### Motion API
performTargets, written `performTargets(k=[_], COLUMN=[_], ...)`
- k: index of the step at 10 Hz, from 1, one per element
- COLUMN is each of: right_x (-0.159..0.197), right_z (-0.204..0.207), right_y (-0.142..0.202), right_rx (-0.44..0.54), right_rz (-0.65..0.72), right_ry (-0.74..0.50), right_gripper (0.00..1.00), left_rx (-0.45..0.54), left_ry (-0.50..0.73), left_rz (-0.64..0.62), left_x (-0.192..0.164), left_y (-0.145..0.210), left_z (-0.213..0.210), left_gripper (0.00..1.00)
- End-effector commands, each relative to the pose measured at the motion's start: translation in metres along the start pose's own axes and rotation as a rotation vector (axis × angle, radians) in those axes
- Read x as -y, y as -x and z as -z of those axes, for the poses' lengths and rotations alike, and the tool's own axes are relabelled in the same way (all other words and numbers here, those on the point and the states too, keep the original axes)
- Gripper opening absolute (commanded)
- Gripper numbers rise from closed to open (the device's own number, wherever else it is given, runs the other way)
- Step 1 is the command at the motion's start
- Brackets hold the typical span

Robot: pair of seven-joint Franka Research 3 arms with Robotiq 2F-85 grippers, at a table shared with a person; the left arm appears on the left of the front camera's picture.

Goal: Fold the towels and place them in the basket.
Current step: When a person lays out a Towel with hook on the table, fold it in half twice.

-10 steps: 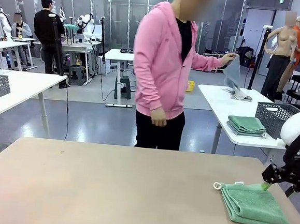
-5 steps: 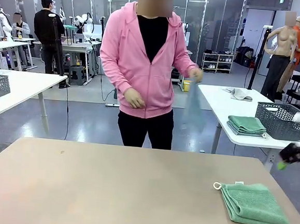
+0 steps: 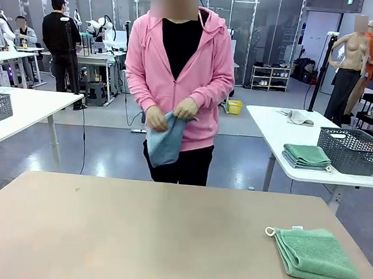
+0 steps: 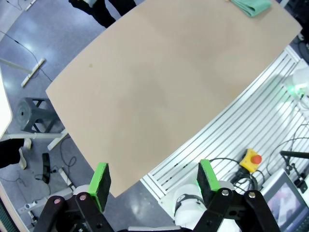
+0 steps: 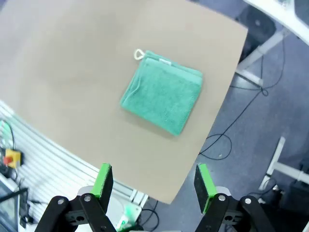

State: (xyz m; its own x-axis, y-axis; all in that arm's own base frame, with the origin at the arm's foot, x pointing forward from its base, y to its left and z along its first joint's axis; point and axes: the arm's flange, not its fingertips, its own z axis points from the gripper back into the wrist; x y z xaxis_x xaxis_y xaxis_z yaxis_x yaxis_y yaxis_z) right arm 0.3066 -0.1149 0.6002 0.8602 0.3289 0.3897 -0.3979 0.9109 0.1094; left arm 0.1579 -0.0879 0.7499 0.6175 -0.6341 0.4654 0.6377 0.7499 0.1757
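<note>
green towel [image 3: 316, 254]: folded square, lying flat on tan table [image 3: 134, 232], twd robot's right near corner; white loop + label at its far-left corner; nothing touching it.
blue-grey towel [image 3: 165, 143]: off the table, bunched & hanging from person's hands [image 3: 186, 107] at waist ht, far side of table.
L gripper [image 4: 153, 169]: jaws wide, nothing btw green pads; high up, looking down over table's edge.
R gripper [image 5: 152, 170]: jaws wide, empty; high above green towel, well apart from it.
</note>
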Motion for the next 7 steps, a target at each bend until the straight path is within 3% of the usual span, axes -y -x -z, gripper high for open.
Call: performTargets(k=[1,4,7], right_x=[-0.018,-0.073,-0.119], right_z=[-0.038,-0.09,-0.111], right_y=[0.015,0.028,0.037], right_rx=[0.053,0.04,0.078], right_rz=[-0.134,-0.211,-0.239], right_ry=[-0.074,-0.099,-0.018], right_gripper=[0.85,0.85,0.85], left_rx=[-0.004,-0.004,-0.004], left_ry=[-0.003,-0.003,-0.003], left_rz=[0.02,0.02,0.02], left_x=[0.0,0.0,0.0], left_y=[0.001,0.001,0.001], left_z=[0.001,0.001,0.001], left_gripper=[0.91,0.91,0.91])
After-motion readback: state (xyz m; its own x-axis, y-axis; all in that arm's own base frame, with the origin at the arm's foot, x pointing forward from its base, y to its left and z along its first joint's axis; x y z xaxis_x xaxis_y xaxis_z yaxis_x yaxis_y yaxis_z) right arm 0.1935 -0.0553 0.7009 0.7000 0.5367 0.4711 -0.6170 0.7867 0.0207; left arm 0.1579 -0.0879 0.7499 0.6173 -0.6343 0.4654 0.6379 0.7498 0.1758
